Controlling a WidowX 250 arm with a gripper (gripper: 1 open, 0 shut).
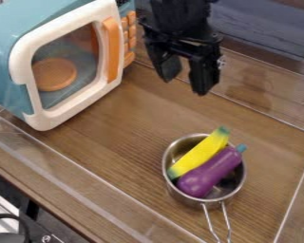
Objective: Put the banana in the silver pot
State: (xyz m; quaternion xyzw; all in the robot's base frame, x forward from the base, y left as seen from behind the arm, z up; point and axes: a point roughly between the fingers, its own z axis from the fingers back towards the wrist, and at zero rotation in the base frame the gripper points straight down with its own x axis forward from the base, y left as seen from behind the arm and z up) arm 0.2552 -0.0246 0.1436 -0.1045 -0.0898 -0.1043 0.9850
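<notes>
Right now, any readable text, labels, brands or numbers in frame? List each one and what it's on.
None readable.
Toy microwave: no lettering or numbers show on its body or door.
Silver pot, banana, eggplant: no markings visible.
Gripper: plain black, no label visible.
Bottom left corner: dark cables and edges, too blurred to tell if anything is printed there.
</notes>
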